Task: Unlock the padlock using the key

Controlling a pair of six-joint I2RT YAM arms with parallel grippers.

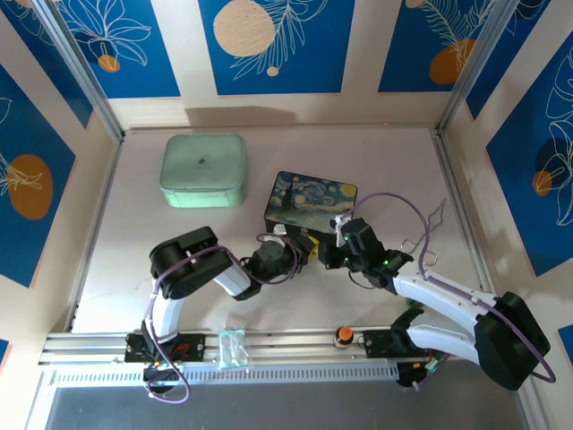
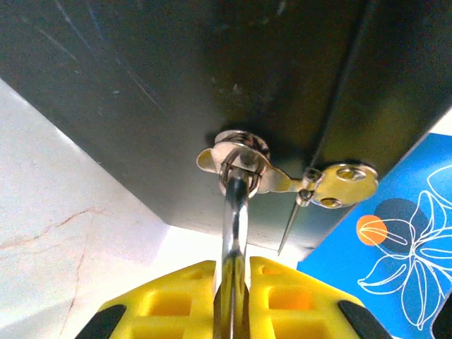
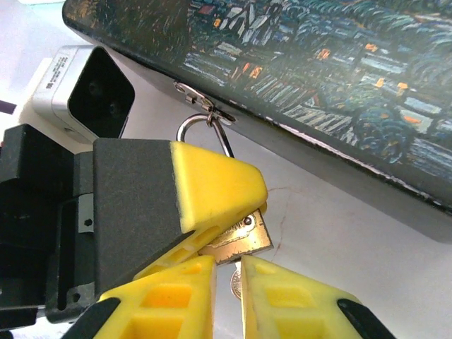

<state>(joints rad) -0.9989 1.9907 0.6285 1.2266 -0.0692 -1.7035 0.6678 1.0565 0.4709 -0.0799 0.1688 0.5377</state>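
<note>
Right wrist: padlock (image 3: 244,240) half hid, clenched by left gripper (image 2: 235,286); key (image 3: 236,284) barely vis., between right gripper's parted fingers; painted box (image 3: 339,70) just behind.

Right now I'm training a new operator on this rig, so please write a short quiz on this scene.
1. Fill in: the right gripper's fingers are parted around a tiny silvery ____ beside the small brass-gold padlock.
2. Which grips the padlock hanging on the dark painted box? A left gripper; B right gripper; C neither.
3. True or false: the mint-green rounded case stands apart from the box.
Key: 1 key; 2 A; 3 true.
</note>
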